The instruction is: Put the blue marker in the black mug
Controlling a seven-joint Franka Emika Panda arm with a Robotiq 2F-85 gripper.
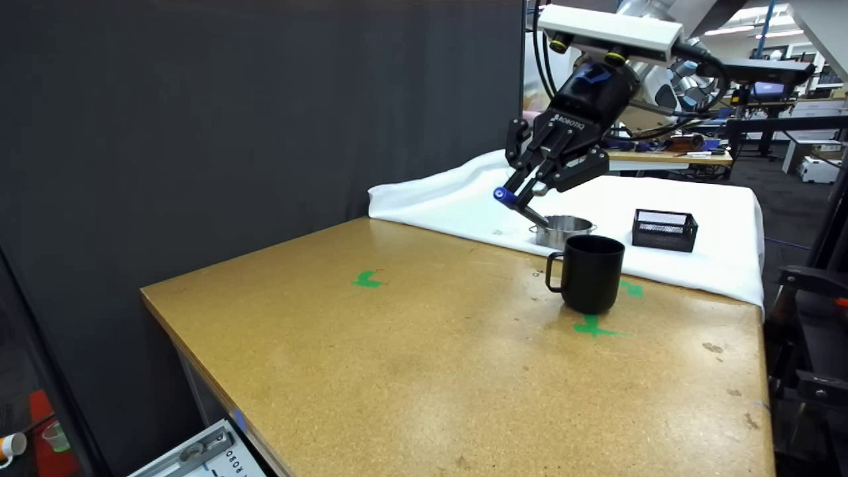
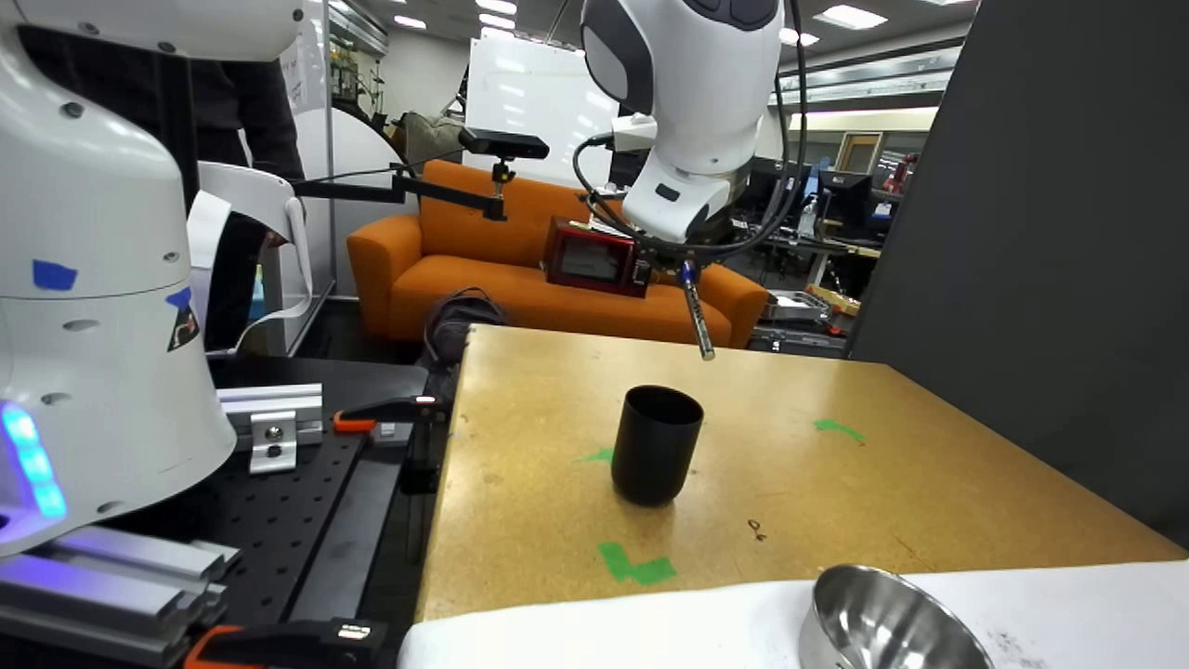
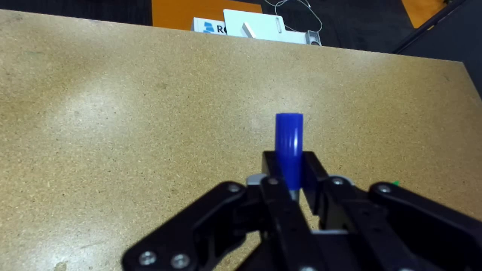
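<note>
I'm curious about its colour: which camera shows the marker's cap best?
The wrist view: there the cap is largest, plainly blue between the fingers. Both exterior views show it smaller, with more of the barrel.

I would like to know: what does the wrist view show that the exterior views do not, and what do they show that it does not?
Only the wrist view: a thin pale cord beyond the wooden table.

Only the exterior views, both of them: the black mug standing on the table, and the metal pot on the white cloth.

Shared: the blue marker, raised above the table; the table itself; and green tape, just a small piece in the wrist view.
</note>
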